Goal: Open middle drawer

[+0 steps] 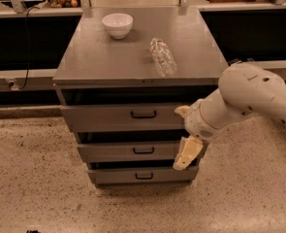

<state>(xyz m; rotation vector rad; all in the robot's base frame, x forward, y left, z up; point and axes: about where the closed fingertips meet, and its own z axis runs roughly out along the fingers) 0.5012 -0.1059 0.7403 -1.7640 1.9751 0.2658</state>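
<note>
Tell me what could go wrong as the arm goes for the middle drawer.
1. The end effector sits right of the handle on the middle drawer, close to the bottom drawer; it might catch the wrong front.
2. The bottle lies on its side on the cabinet top; a jolt could roll it off.

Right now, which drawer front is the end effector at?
The middle drawer: the end effector sits over its right end, below the tallest top drawer and above the narrowest bottom drawer.
</note>
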